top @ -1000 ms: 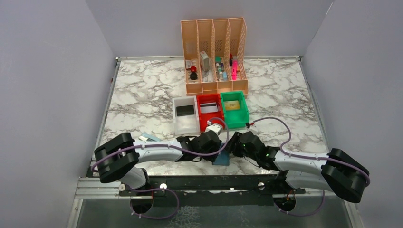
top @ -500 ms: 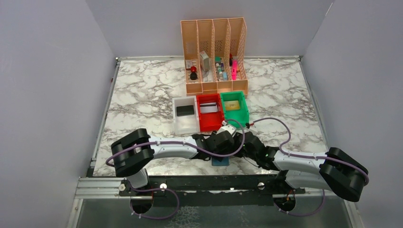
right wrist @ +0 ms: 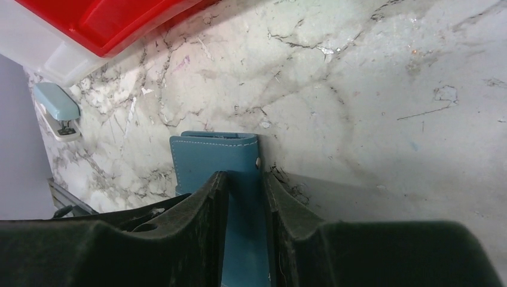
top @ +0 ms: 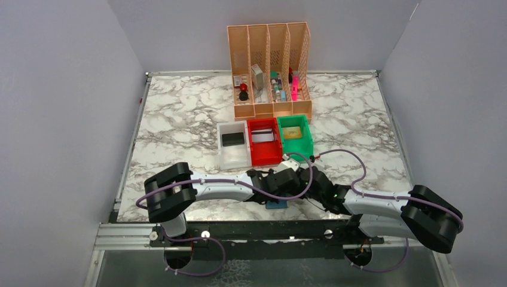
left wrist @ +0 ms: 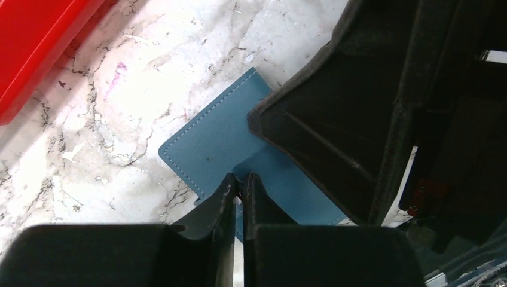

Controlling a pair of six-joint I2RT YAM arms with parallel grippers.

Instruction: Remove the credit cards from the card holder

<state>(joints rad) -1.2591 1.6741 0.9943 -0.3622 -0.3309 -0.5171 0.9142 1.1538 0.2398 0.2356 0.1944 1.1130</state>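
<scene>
Bright even light w/ soft shadows

A teal-blue folding card holder [left wrist: 209,143] has paler stitching along its edge. The marble-patterned tabletop [top: 179,119] is white, veined in grey. Farther back, left to right: a white plastic bin [top: 234,158], a red plastic bin [top: 266,155], a green plastic bin [top: 297,151]; behind them, a peach mesh file organizer [top: 278,45].

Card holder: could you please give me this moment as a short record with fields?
card holder: teal, looks closed, flat on the table, near the red bin
left fingers: nearly together, pinching its snap tab
right fingers: straddling its folded edge; grip unclear
cards: none showing at the holder
</scene>
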